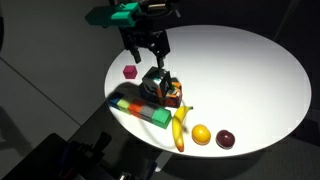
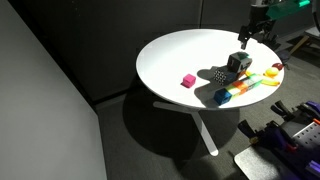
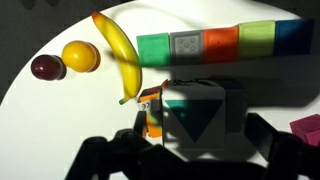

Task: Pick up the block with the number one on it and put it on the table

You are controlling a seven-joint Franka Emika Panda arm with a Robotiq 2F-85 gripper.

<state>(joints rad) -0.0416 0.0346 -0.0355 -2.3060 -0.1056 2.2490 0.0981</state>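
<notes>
Nearest, along the front rim of the table (image 1: 240,70): a banana (image 1: 180,128), an orange (image 1: 201,134) and a dark red fruit (image 1: 226,139), lined up left to right. Just beyond and to the left, the long multicoloured bar (image 1: 140,108), lying flat. Farther in, just beside the bar, the block with the number one (image 1: 157,80), teal-and-white face turned up toward the wrist camera, apparently perched on or pressed against a red-orange cube (image 1: 174,96) peeking out at its near right; cannot tell which. No numeral legible at this size. Farther back and left, well apart, a small pink cube (image 1: 130,71). Directly above the block, the gripper (image 1: 149,50), spread wide and holding nothing, fingers (image 3: 275,150) seen in the wrist view flanking the block on both sides, not yet in contact.

Judged to be the approach before the grasp. To do it well: descend straight, keeping the block centred between the fingers; stop short of the red-orange cube and the bar, so as to pinch only that block; close squarely on two opposite flat faces, not across corners. Lift vertically before any sideways travel, to avoid dragging the neighbouring cube along. For the put-down, pick the bare white stretch at the far right, well clear of fruit and bar, and lower until flat before letting go.
</notes>
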